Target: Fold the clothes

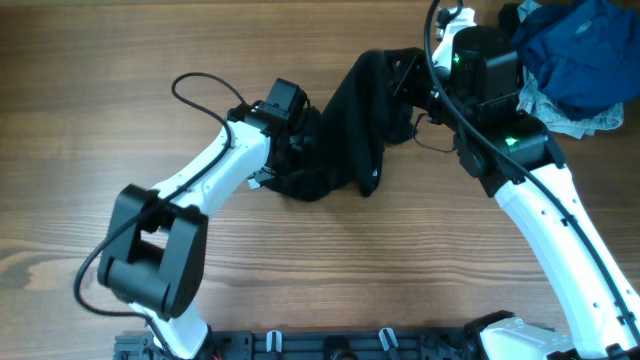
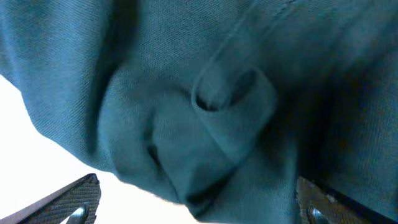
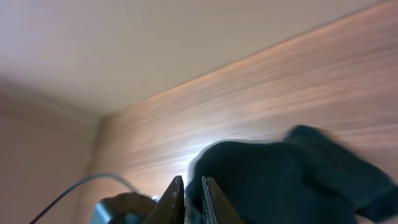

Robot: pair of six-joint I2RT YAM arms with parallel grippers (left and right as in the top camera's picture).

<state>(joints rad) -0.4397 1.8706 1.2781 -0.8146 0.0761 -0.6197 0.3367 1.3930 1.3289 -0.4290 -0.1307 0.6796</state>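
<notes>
Black garment crumpled on wooden table

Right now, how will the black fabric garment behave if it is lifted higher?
Probably floppy: the black fabric garment droops in folds between the right hand and the left hand. Likely light: a narrow pinch seems to hold it. It should not roll, but may drag on the wooden table.

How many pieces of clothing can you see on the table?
4: a black fabric garment in the middle, a crumpled blue garment at the top right, a pale patterned cloth beneath it, and another black one in that pile. More may be hidden.
</notes>
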